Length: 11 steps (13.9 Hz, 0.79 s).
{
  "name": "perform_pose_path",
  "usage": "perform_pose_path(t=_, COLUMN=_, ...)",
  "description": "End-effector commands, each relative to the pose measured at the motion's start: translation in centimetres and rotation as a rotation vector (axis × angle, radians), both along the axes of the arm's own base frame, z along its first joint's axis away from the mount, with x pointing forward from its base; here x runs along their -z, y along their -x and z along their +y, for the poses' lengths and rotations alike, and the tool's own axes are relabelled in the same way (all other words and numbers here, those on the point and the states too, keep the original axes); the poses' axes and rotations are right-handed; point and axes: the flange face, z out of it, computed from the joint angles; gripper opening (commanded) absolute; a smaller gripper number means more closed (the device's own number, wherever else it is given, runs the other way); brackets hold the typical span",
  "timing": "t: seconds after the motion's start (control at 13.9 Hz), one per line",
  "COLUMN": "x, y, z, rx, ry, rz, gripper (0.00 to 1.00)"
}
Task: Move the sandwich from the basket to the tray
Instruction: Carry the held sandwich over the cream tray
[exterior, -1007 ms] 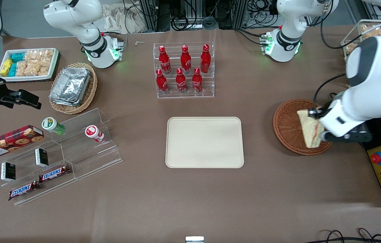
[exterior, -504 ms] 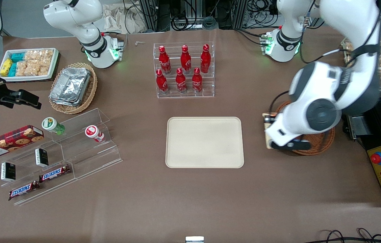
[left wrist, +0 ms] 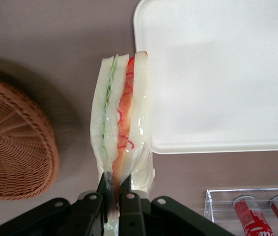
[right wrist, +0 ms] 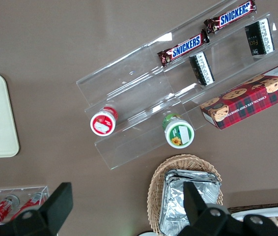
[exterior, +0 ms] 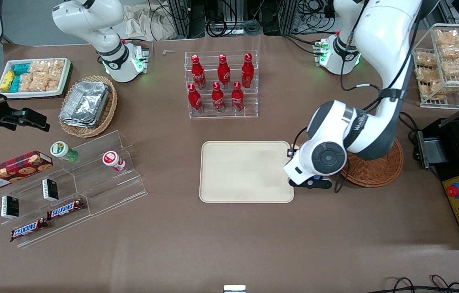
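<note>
1. Tool (left wrist: 113, 194): black two-finger type, clamped on one end of the triangular pale-bread sandwich (left wrist: 122, 130) with red, orange and green filling, held above the brown tabletop (left wrist: 55, 44).
2. Position: between the round reddish-brown wicker basket (left wrist: 13, 142) and the flat cream rectangular tray (left wrist: 217, 73), at the tray's rim.
3. Handling advice: carry well over the tray, lower gently, then release.

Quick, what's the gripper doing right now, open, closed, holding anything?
Gripper: closed on the sandwich, held above the table between the basket and the tray.
</note>
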Motion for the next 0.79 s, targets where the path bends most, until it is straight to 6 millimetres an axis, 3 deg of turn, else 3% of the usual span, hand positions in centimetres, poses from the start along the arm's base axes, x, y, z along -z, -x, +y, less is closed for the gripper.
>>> perform_pose_path(t=0.0, x=0.5, y=-0.6, z=-1.2, rx=-0.019, ry=0.016, rz=-0.014, gripper=0.0)
perform_pose_path(t=0.14, x=2.1, y=-0.1, z=-2.9, rx=0.004, ry=0.018, rz=-0.015, gripper=0.0)
perform_pose_path(t=0.36, x=5.5, y=-0.3, z=-3.2, rx=0.0, ry=0.018, rz=0.006, gripper=0.0)
perform_pose_path(t=0.72, x=8.5, y=-0.3, z=-3.8, rx=0.005, ry=0.016, rz=0.007, gripper=0.0)
